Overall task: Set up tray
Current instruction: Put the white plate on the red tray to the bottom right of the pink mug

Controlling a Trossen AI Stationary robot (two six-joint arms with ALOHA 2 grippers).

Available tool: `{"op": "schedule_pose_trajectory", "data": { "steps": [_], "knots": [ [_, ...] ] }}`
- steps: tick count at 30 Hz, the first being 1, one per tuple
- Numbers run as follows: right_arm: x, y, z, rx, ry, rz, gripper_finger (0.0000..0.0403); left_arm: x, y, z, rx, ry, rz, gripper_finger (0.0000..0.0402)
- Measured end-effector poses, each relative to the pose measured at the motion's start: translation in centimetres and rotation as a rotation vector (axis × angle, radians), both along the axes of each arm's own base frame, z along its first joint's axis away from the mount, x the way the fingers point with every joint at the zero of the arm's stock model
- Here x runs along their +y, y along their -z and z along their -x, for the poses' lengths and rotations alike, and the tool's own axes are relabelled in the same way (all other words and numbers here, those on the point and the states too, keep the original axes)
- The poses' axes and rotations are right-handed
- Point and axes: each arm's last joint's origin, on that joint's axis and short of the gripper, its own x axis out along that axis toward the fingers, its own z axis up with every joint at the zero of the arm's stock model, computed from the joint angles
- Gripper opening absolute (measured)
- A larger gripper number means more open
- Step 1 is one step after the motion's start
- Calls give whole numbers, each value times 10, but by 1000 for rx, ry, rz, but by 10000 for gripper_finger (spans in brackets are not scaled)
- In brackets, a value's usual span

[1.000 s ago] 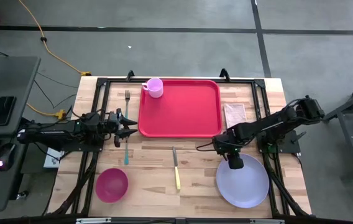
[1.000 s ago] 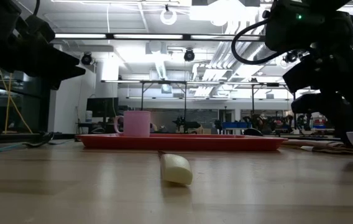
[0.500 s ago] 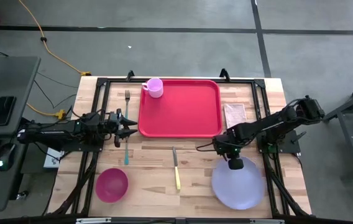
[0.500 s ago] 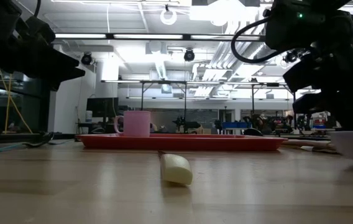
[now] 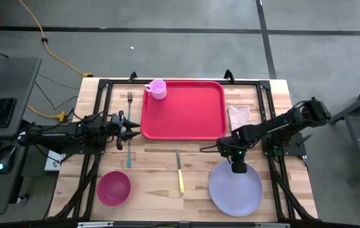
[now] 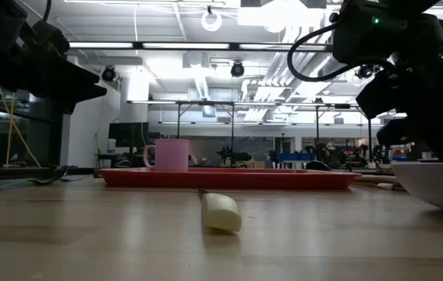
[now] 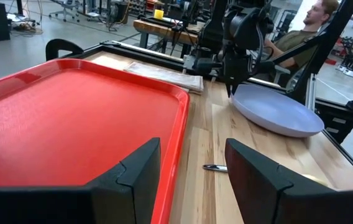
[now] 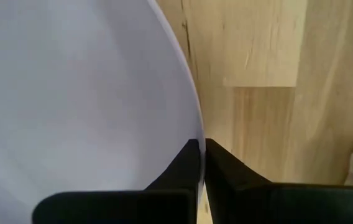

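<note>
- Right gripper (image 5: 237, 168) is pinched onto the lavender plate's (image 5: 236, 190) rim, the red tray (image 5: 183, 111) just beyond it.
- Left gripper (image 5: 131, 130), fingers apart, waits beside the tray's edge.

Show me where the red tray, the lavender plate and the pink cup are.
red tray (image 5: 186, 114), high view, bare middle of its floor.
lavender plate (image 5: 235, 190), high view, centre of its face; the right hand (image 5: 237, 168) grips its rim.
pink cup (image 5: 158, 88), high view, its open top.
</note>
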Motion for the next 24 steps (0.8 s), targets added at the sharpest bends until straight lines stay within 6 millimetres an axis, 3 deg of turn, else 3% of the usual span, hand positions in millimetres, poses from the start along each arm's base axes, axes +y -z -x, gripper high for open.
{"op": "schedule_pose_trajectory", "data": {
  "steps": [16, 24],
  "knots": [
    [4, -44, -13, -62, 30, -151, 0, 0, -1, 0, -13, -1, 8, 211],
    [-9, -59, -23, -84, 107, -198, 0, 0, -1, 0, -13, -1, 18, 211]
  ]
}}
